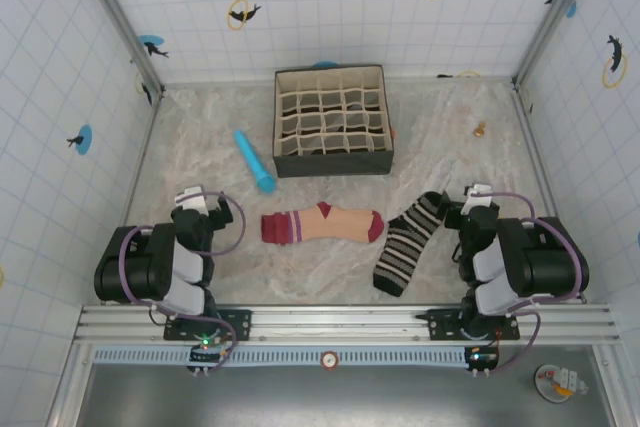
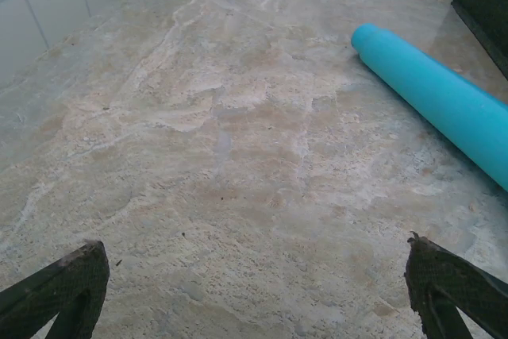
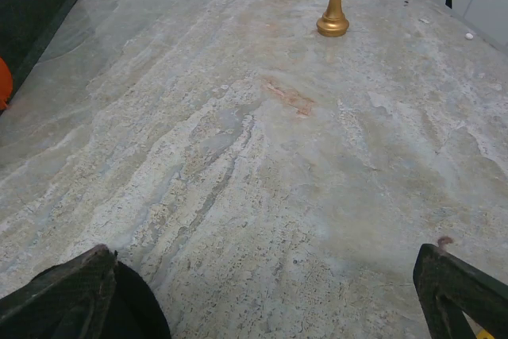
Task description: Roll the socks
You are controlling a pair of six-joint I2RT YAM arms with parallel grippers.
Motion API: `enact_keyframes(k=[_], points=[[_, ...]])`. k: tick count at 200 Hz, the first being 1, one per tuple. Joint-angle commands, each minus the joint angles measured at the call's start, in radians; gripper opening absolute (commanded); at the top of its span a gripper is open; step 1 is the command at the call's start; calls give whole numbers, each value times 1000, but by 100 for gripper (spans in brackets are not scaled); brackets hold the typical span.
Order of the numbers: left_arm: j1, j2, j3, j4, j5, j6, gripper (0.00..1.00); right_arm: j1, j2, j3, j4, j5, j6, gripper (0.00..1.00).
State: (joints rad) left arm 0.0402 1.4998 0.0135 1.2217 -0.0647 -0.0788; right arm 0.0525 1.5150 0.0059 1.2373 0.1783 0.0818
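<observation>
As both gape, left gripper (image 2: 252, 245), right gripper (image 3: 263, 250) empty

**Items outside the job**

A blue cylinder (image 1: 254, 161) lies at a slant on the marbled surface (image 1: 200, 127), just left of a dark fabric box (image 1: 335, 163) divided into many small compartments. A gold chess piece (image 3: 333, 7) stands upright near the far right corner, well apart.

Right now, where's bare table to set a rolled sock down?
Bare table lies left of the blue cylinder, and between the divider box and the gold chess piece. Near centre is crowded: peach sock and striped sock lie between left gripper and right gripper.
</observation>
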Motion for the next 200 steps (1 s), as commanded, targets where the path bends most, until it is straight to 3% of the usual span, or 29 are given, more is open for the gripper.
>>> enact_keyframes(k=[1, 158, 172, 200], points=[[0, 8, -4, 36, -4, -1, 98, 0, 2, -6, 18, 2, -5, 99], [0, 2, 1, 43, -18, -7, 97, -3, -2, -7, 26, 1, -6, 99], [0, -63, 79, -171, -50, -21, 97, 7, -57, 4, -11, 23, -17, 99], [-33, -185, 293, -590, -128, -114, 95, 85, -241, 164, -482, 175, -6, 99]])
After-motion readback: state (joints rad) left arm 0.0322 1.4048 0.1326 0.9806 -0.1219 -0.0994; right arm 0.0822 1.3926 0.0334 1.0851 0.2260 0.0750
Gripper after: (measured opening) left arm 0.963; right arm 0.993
